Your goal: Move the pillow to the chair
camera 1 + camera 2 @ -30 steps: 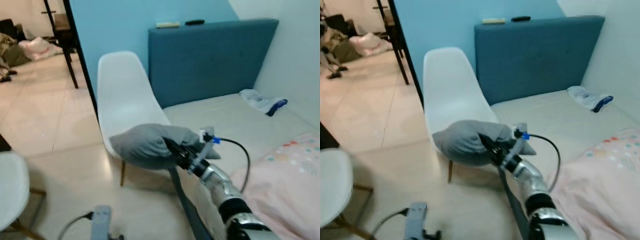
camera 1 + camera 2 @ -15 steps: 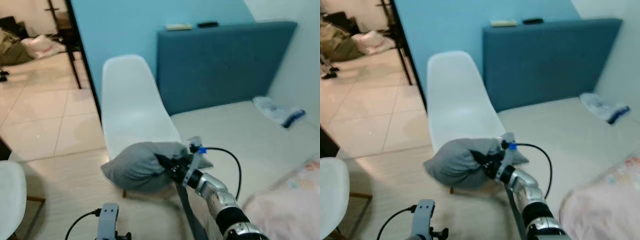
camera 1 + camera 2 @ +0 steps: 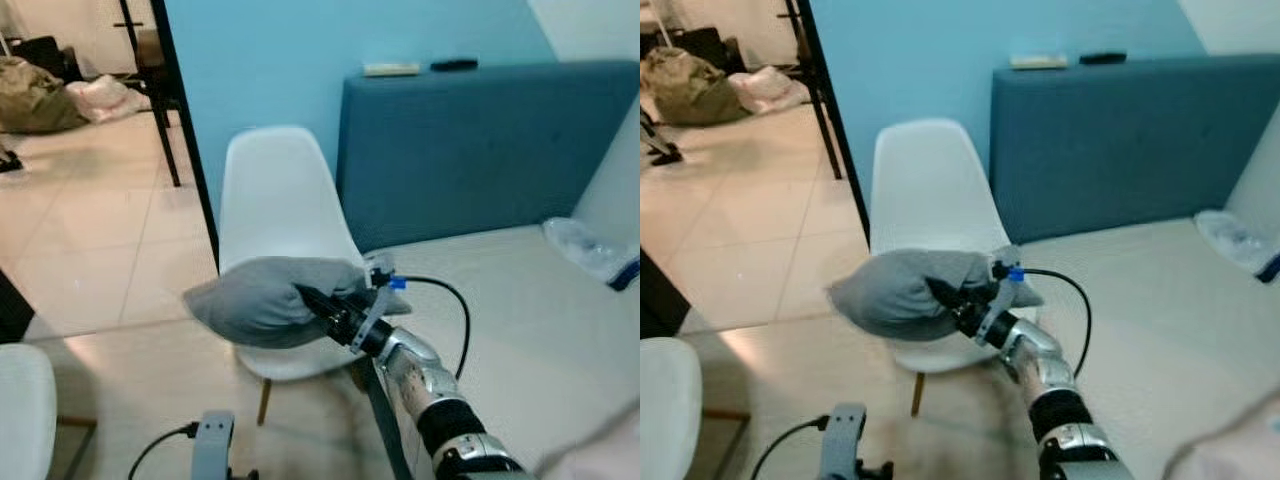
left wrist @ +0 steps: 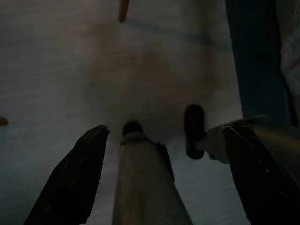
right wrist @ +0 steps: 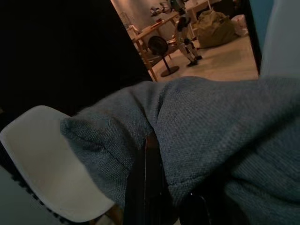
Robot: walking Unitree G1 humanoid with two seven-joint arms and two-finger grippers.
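A grey pillow (image 3: 250,300) hangs in the air just above the seat of a white shell chair (image 3: 278,195). My right gripper (image 3: 318,308) is shut on the pillow's right end, its black fingers buried in the cloth. The right wrist view shows the pillow (image 5: 211,126) bunched close around a dark finger (image 5: 150,187). The chair stands beside the bed, its seat (image 3: 300,362) partly hidden under the pillow. My left arm (image 3: 210,445) hangs idle low at the left. In the left wrist view, my left gripper (image 4: 165,130) is open over the floor.
A bed (image 3: 520,300) with a blue headboard (image 3: 480,140) lies to the right, with a plastic bag (image 3: 590,250) on it. A second white chair (image 3: 20,410) is at the lower left. A black post (image 3: 190,130) edges the blue wall. Tiled floor opens to the left.
The whole view has shifted right and down, so the camera moved. My right gripper has carried the pillow left at about the same height.
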